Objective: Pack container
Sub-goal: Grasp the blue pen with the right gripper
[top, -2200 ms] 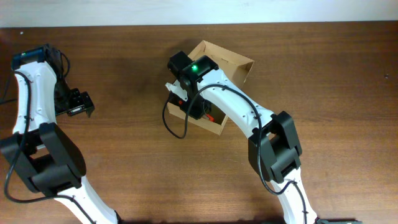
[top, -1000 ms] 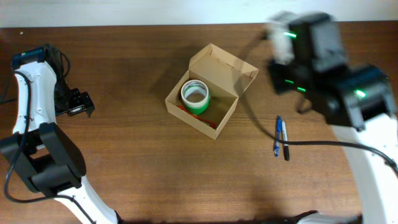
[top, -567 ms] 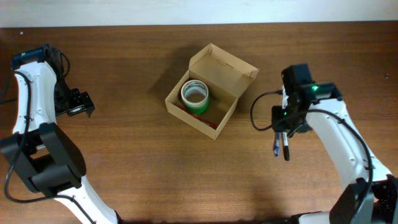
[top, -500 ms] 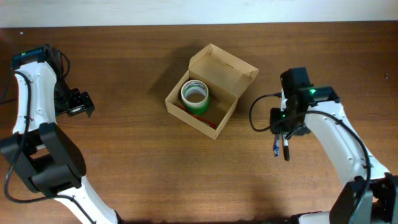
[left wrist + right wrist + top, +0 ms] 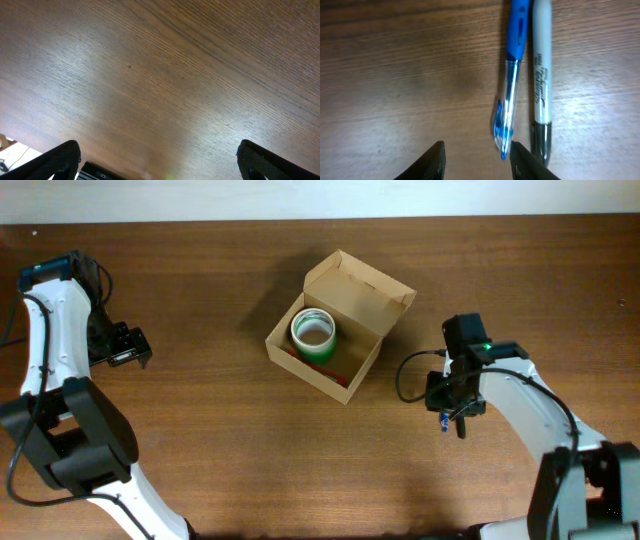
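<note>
R fingers (image 5: 433,161) half-open over pen (image 5: 509,95); L fingers (image 5: 61,159) wide.

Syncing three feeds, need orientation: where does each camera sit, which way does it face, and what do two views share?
Overhead: fixed above the table, looking straight down on the open box with a tape roll; both arms, left gripper and right gripper show.
Left wrist: on the left arm, facing bare wood; its fingers at the bottom corners.
Right wrist: on the right arm, facing down at a blue pen and a marker; its fingers at the bottom.
Shared: overhead and right wrist both show pen and marker.
</note>
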